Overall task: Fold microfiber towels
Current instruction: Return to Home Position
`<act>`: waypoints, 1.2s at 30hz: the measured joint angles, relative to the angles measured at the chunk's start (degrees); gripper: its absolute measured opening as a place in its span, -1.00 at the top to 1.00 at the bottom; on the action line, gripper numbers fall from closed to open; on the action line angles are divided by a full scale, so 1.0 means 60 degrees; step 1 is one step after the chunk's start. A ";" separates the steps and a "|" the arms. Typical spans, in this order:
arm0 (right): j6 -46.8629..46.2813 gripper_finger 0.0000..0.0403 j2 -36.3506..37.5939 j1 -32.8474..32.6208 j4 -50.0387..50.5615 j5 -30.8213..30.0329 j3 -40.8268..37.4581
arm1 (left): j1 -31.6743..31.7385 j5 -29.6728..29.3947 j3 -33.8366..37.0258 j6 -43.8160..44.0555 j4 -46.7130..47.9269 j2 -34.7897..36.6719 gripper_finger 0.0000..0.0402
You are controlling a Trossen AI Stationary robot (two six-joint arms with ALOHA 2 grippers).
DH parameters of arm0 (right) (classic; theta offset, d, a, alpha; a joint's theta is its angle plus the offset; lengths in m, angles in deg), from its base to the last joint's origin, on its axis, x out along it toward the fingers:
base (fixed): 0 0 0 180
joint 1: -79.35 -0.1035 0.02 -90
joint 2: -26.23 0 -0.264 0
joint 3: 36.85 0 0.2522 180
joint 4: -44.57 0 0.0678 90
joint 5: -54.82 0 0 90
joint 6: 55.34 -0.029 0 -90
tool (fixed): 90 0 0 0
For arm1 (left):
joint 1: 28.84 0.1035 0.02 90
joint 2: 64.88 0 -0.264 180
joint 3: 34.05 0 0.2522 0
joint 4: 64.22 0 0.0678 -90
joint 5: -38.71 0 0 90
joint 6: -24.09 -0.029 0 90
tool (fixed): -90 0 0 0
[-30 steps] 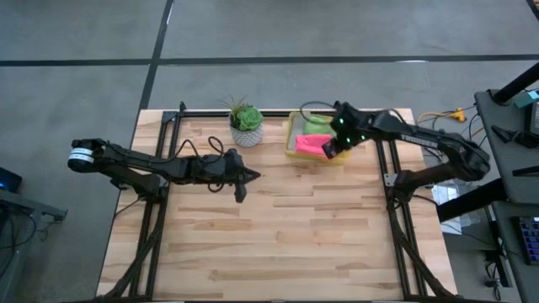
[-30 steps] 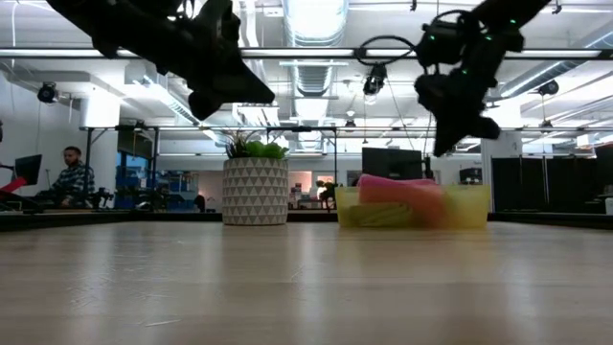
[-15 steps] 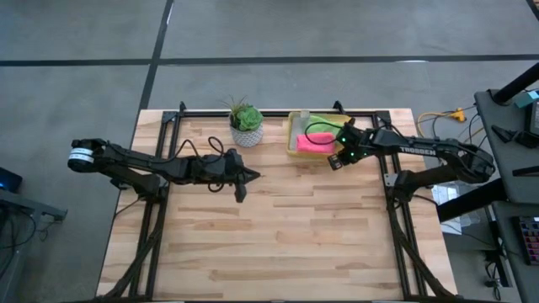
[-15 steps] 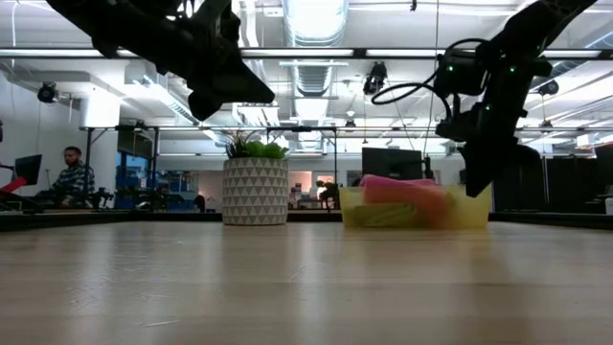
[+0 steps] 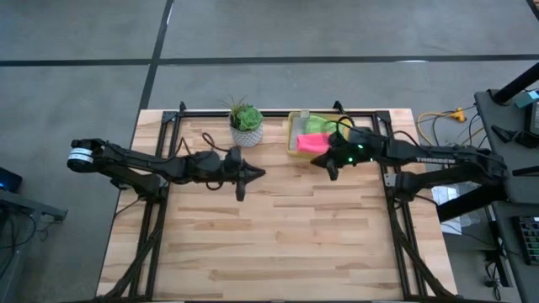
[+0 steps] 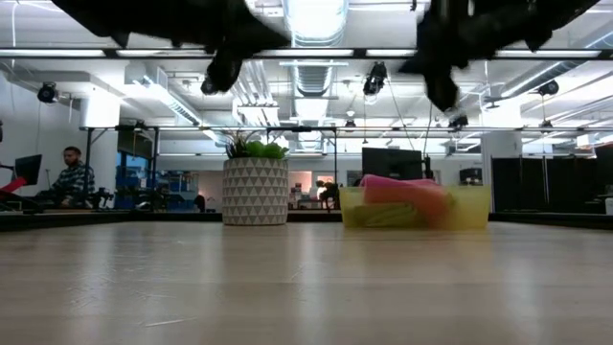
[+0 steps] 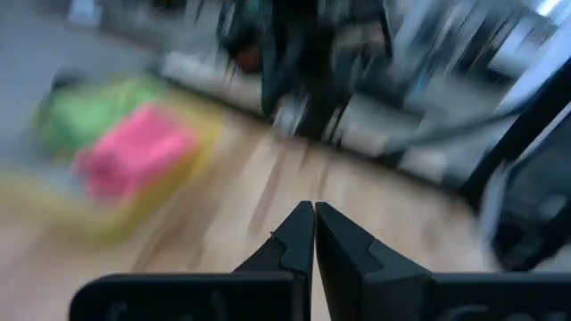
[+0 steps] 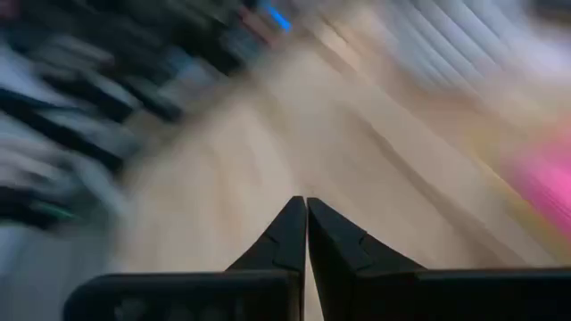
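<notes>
A translucent yellow bin (image 5: 294, 145) stands at the table's far side. A hot pink towel (image 5: 311, 143) lies folded on top in it, on a bright green towel (image 5: 317, 126). Both also show in the low view, pink (image 6: 402, 190) over green (image 6: 381, 217), and blurred in the left wrist view (image 7: 134, 152). A grey towel shows in the bin's left part; the orange towel does not show. My right gripper (image 5: 325, 165) is shut and empty, in the air just off the bin's near edge. My left gripper (image 5: 258, 174) is shut and empty, in the air at the table's middle, left of the bin.
A potted plant (image 5: 247, 124) in a patterned white pot stands left of the bin at the far edge. The bare wooden tabletop (image 5: 278, 244) stretches from the arms to the near edge. A seated person (image 6: 72, 177) shows far off in the room.
My right gripper has left the space over the pink towel, coming toward the table's near edge and a little left, past the bin's front wall; it dipped, then rose. My left gripper has shifted slightly right and up. The towels have stayed in the bin.
</notes>
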 joint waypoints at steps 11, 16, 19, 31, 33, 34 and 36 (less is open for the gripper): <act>0.0718 0.93 0.0312 -0.1538 -0.9913 -0.0861 0.0685 | 0.0198 0.0038 -0.0274 -0.0011 -0.7148 0.0702 1.00; 0.2090 0.81 0.1747 -0.1564 -0.9927 -0.1067 0.1268 | 0.0240 0.0038 -0.0536 -0.0506 -0.6898 0.2680 1.00; 0.2720 0.75 0.2769 -0.1550 -0.9414 -0.1901 0.1247 | 0.0240 0.0034 -0.0585 -0.1017 -0.5680 0.4131 1.00; 0.5078 0.61 0.7300 -0.2194 -0.5545 -0.4936 0.1209 | 0.0063 -0.1133 -0.0447 -0.2335 -0.0963 0.7703 1.00; 0.4772 0.61 0.7816 -0.2190 -0.4589 -0.5108 0.1148 | 0.0062 -0.1420 -0.0313 -0.2359 -0.0502 0.7909 1.00; 0.4529 0.61 0.8044 -0.2181 -0.4341 -0.5112 0.1067 | 0.0061 -0.1596 -0.0208 -0.2344 -0.0262 0.8066 1.00; 0.4045 0.61 0.8432 -0.2179 -0.4180 -0.5098 0.0841 | 0.0055 -0.1767 0.0106 -0.2270 -0.0263 0.8364 1.00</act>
